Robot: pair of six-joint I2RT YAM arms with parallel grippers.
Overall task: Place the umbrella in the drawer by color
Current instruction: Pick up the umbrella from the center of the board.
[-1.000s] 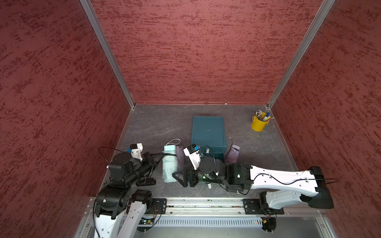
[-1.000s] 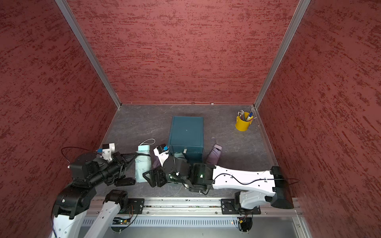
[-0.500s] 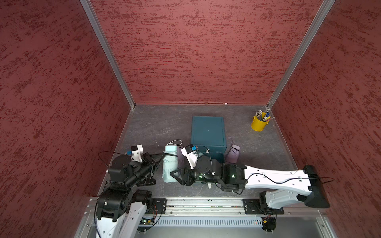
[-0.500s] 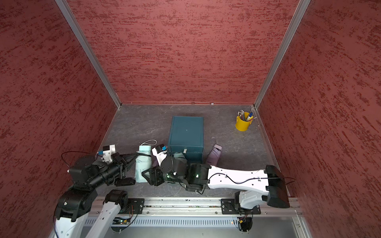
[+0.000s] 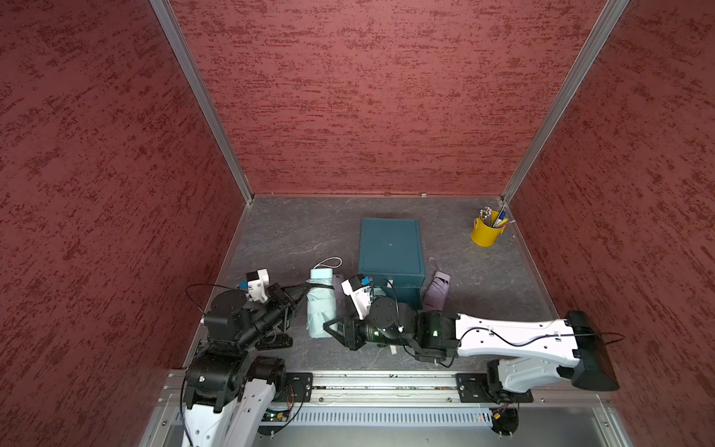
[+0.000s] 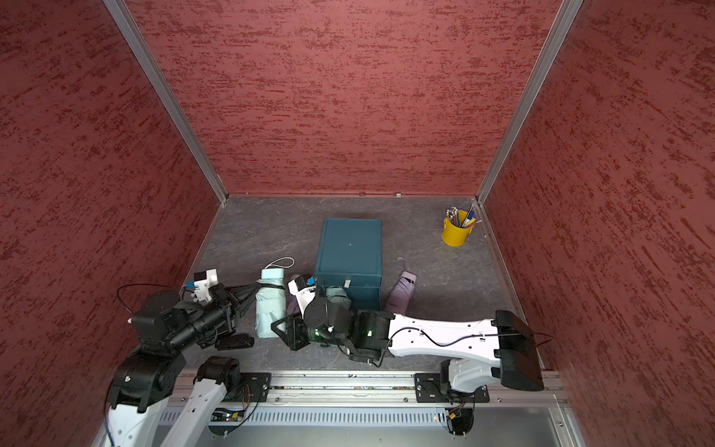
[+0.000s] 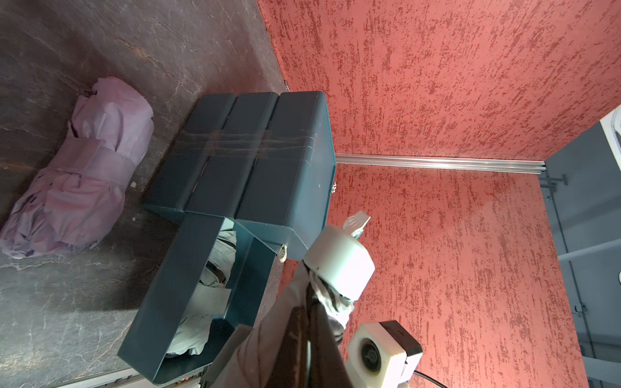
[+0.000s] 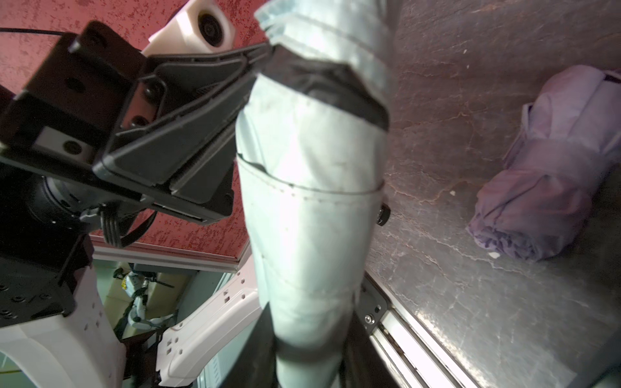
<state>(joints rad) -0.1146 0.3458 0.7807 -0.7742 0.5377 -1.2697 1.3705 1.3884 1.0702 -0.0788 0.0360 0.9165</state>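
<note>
In both top views the tips of the right tool (image 5: 329, 327) are lost to us against the lower end of the mint umbrella (image 5: 321, 309), so we cannot tell whether they press it. In the right wrist view that end is blurred and runs off the edge together with the dark fingers (image 8: 349, 369). The wall of the open drawer (image 7: 161, 302) hides much of the grey-green umbrella (image 7: 215, 295) inside. The pens in the yellow cup (image 5: 483, 234) are too small for us to tell apart.
</note>
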